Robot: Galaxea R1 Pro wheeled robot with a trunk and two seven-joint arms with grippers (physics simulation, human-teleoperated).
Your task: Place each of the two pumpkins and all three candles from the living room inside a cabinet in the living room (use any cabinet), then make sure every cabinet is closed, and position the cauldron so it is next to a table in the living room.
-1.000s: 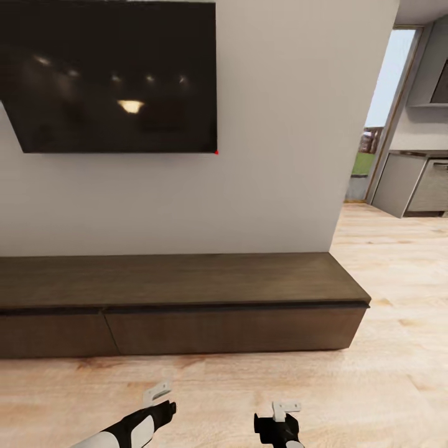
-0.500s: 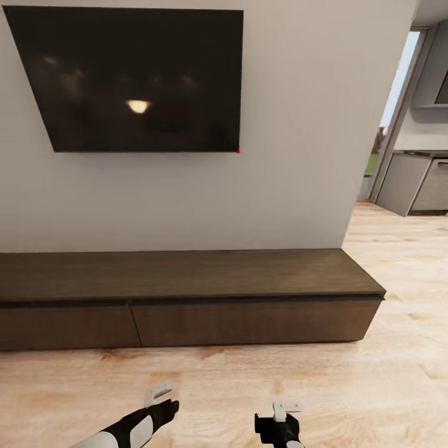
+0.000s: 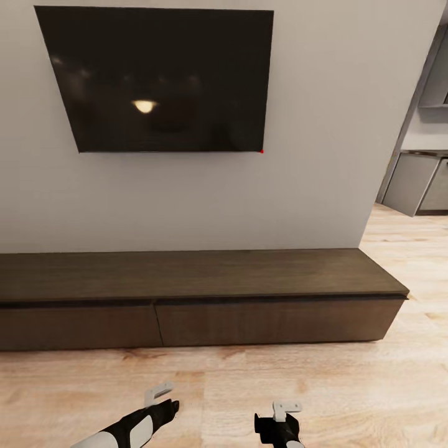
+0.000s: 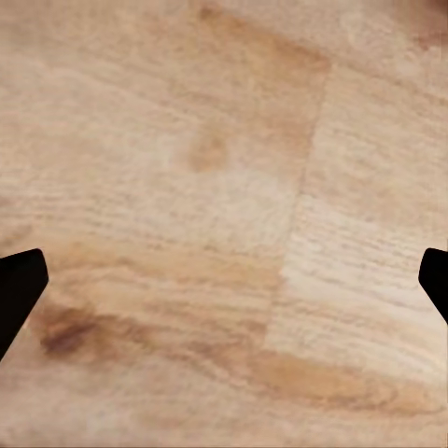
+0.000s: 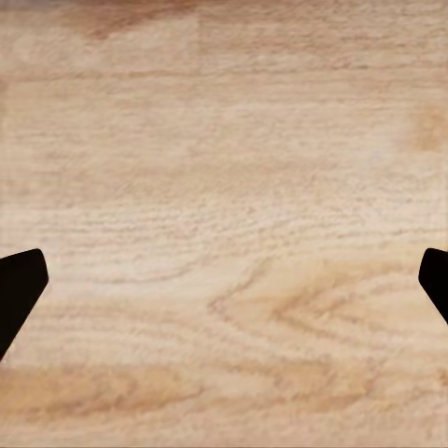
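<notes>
The cabinet is a long low dark-brown unit against the white wall, straight ahead of me. Both of its visible drawer fronts are shut flush. My left gripper and right gripper hang low over the wooden floor, short of the cabinet. In the left wrist view the left gripper is open over bare floorboards, and in the right wrist view the right gripper is open the same way, nothing between the fingers. The pumpkins, candles, cauldron and table are out of view.
A black TV hangs on the wall above the cabinet. Light wooden floor lies between me and the cabinet. To the right, past the wall's end, grey kitchen units stand in another room.
The whole picture has slid to the right, so the camera has turned or moved left along the cabinet. Both arms keep the same pose.
</notes>
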